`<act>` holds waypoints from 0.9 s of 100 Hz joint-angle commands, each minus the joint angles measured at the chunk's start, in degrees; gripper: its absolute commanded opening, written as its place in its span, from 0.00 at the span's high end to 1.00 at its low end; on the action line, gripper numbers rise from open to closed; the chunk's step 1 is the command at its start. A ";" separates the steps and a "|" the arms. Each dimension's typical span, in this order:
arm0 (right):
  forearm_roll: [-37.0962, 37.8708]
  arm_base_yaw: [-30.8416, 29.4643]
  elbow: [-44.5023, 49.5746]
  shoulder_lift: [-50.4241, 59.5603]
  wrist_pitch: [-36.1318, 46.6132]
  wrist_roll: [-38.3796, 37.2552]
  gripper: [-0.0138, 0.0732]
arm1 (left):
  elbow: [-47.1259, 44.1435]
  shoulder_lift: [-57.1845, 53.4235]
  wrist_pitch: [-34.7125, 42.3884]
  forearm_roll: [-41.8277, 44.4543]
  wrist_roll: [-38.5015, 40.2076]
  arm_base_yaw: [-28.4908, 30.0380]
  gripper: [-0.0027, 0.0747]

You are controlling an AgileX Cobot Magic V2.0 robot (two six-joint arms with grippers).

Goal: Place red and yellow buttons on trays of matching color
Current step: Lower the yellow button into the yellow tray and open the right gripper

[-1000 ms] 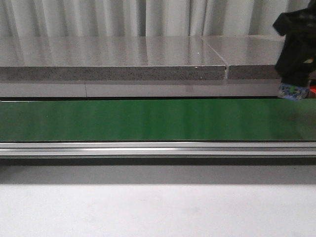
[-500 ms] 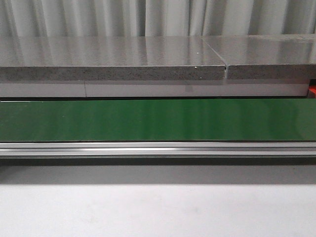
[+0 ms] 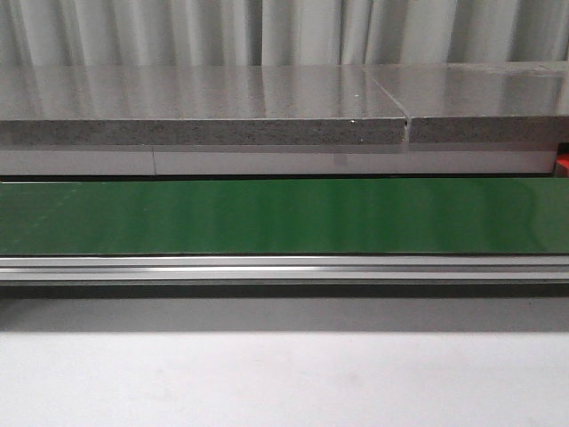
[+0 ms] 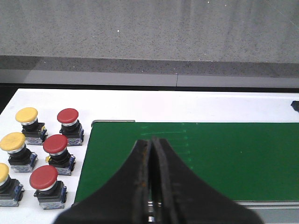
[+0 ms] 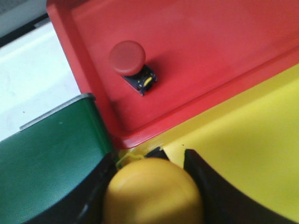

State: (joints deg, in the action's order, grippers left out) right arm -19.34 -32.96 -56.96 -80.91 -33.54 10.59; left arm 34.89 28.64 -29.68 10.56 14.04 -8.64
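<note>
On the left, the left hand (image 4: pixel 150 186) hangs with its fingers pressed together and nothing between them, over the near end of the green belt (image 4: pixel 196 158). Just beside that end, on the white worktop (image 4: pixel 140 105), stands a cluster of unsorted buttons: yellow buttons (image 4: pixel 26 115) on the outer side and red buttons (image 4: pixel 67 116) nearer the belt, all upright and close together. In the front view the belt (image 3: pixel 284 216) runs bare across the frame and neither arm shows. On the right, the right hand (image 5: pixel 154 186) pinches a yellow button (image 5: pixel 152 193) between its dark fingers, right at the border where the red tray (image 5: pixel 210 56) meets the yellow tray (image 5: pixel 252 140) — the button sits at the yellow tray's corner rather than well inside it. One red button (image 5: pixel 128 59) already rests upright in the red tray. The step in hand looks like delivery of this yellow button. The next move likely calls for carrying it further over the yellow tray, clear of the red rim, then lowering and releasing — while the left hand has a fresh button to pick from the cluster.
</note>
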 commanded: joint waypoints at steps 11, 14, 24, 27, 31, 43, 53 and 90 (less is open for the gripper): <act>-0.71 -0.31 3.32 -1.11 8.84 -0.34 0.62 | 1.40 0.08 4.68 0.31 0.43 -0.12 0.99; -0.71 -0.31 3.92 -1.55 9.35 -0.34 0.62 | 1.40 0.08 4.68 0.31 0.43 -0.12 0.99; -0.71 -0.31 5.15 -3.66 11.07 -0.34 0.62 | 1.40 0.08 4.68 0.31 0.43 -0.12 0.99; -0.71 -0.31 5.31 -4.29 11.64 -0.34 0.62 | 1.40 0.08 4.68 0.31 0.43 -0.12 0.99; -0.71 -0.31 5.30 -5.34 12.03 -0.34 0.62 | 1.40 0.08 4.68 0.31 0.43 -0.12 0.99; -0.66 -0.31 5.30 -8.34 12.83 -0.34 0.62 | 1.40 0.08 4.68 0.31 0.43 -0.12 0.99; -0.44 -0.31 5.30 -10.58 13.73 -0.34 0.62 | 1.40 0.08 4.68 0.31 0.43 -0.12 0.99; 0.68 -0.31 5.30 -13.05 14.58 -0.34 0.52 | 1.40 0.08 4.68 0.31 0.43 -0.12 0.99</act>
State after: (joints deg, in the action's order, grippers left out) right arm -19.34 -32.96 -50.40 -95.61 -20.75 10.11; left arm 34.89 28.55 -29.68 10.56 14.04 -8.64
